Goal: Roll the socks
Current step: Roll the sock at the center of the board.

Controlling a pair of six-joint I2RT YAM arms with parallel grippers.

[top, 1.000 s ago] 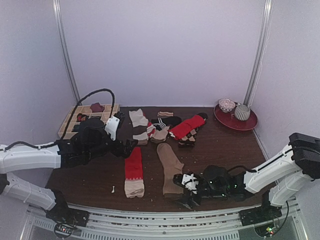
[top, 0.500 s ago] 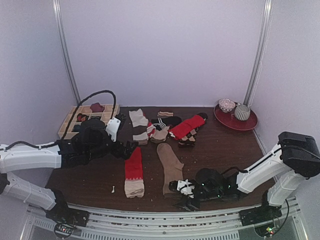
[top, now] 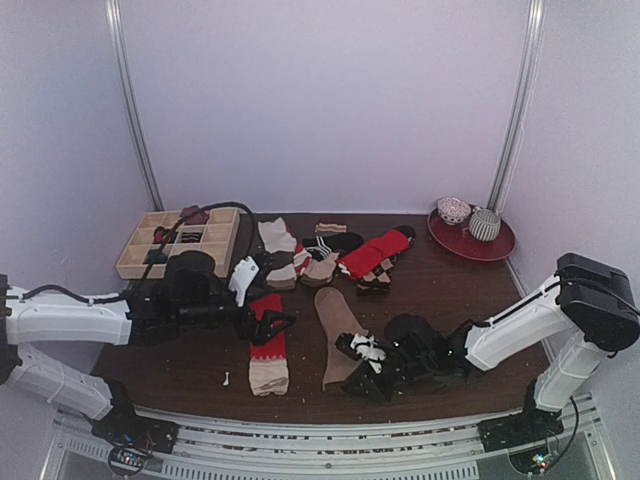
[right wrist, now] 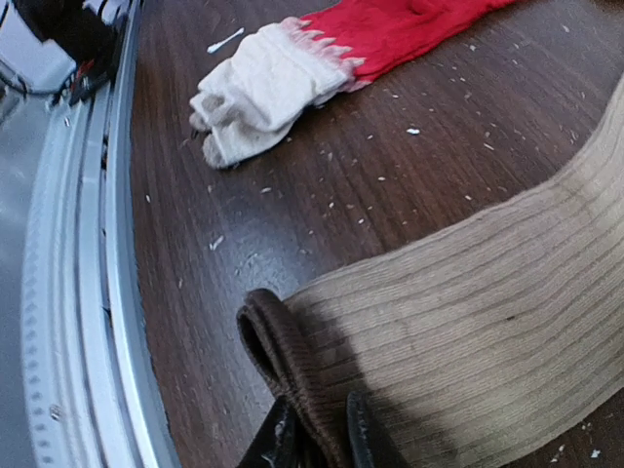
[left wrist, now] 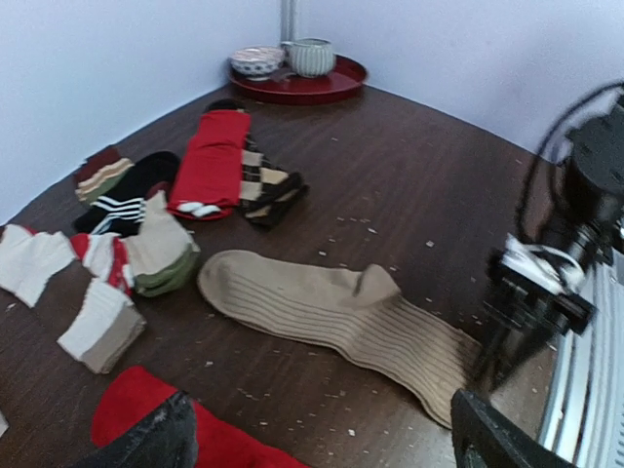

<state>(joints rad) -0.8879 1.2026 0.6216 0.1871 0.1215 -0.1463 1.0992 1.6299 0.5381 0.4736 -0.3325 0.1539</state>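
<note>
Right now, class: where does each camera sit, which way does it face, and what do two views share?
Top external: high behind the bases, overlooking the table; left arm, right arm show.
Left wrist: on the left arm, facing the tan sock and right gripper; own fingers below.
Right wrist: low, facing the tan sock's cuff; own fingers pinch it.
Shared: tan sock.
</note>
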